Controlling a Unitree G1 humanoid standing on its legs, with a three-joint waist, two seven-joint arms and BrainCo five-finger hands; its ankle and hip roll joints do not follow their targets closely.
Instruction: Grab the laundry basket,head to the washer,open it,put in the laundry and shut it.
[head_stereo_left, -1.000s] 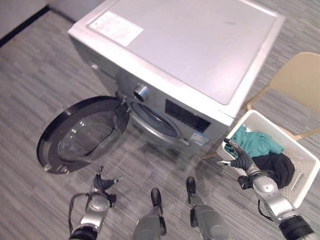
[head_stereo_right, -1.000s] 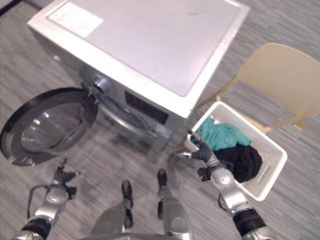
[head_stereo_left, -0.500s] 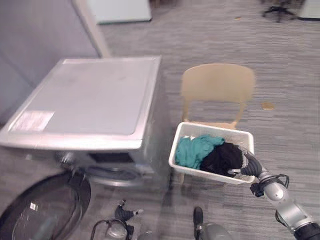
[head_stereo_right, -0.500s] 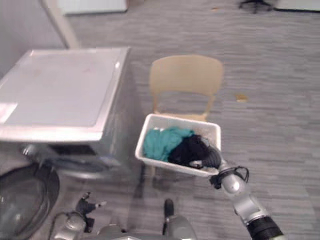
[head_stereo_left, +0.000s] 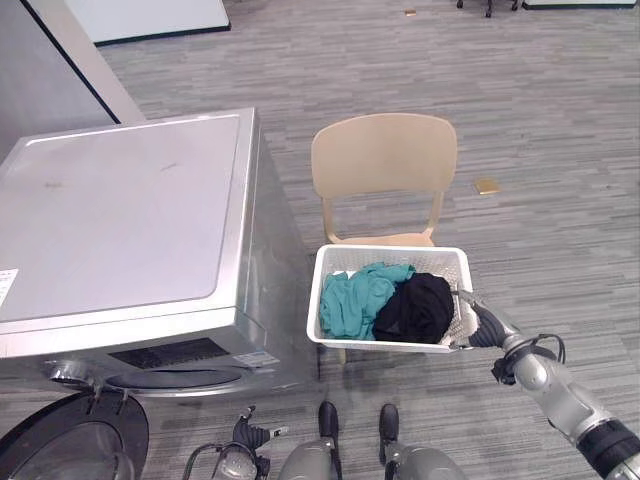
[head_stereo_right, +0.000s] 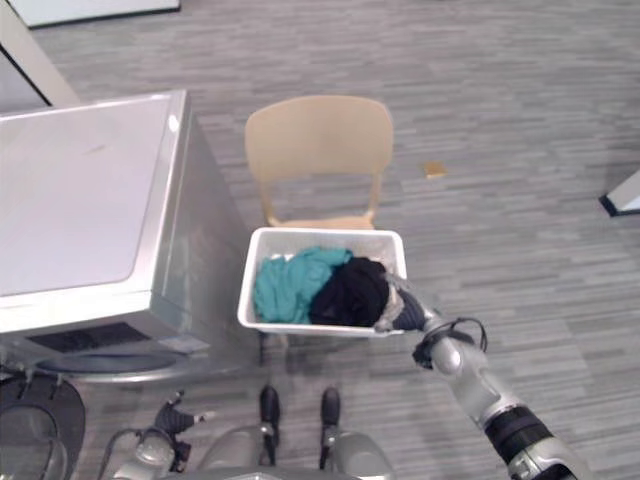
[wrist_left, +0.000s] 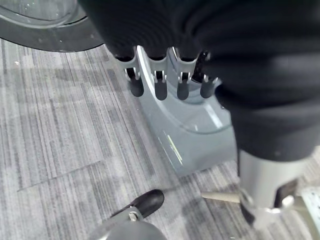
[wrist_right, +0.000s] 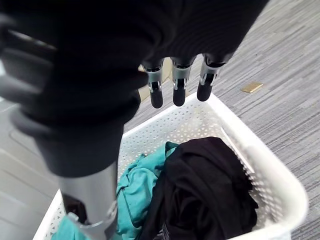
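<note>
Two garments lie in the white laundry basket (head_stereo_left: 392, 259), a teal one (head_stereo_left: 352, 300) toward the washer and a black one (head_stereo_left: 414, 308) beside it, touching; the basket sits on the seat of a tan chair (head_stereo_left: 384, 160) whose backrest stands at twelve o'clock from it, and the washer (head_stereo_left: 120, 230) stands close at the basket's nine o'clock. The eye views place the right hand (head_stereo_left: 484, 325) at the basket's four o'clock corner, against the rim, next to the black garment, with the fingers reaching over the corner. That contact is hard to judge from above; the right wrist view looks along the hand instead, showing its fingers (wrist_right: 179, 82) straight and apart, hanging above the mesh wall with nothing between them, and the black cloth heaped below against the teal one. A small tan object (head_stereo_left: 487, 186) lies on the grey floor (head_stereo_left: 560, 120) at two o'clock from the basket, well apart from it. Low at seven o'clock in the left eye view, the round washer door (head_stereo_left: 70, 440) stands swung open, and the left hand (head_stereo_left: 248, 434) shows near it. Its own wrist view gives what the head cannot: fingers (wrist_left: 156, 80) straight, side by side and empty, pointing at the washer's curved grey front (wrist_left: 195, 130).
</note>
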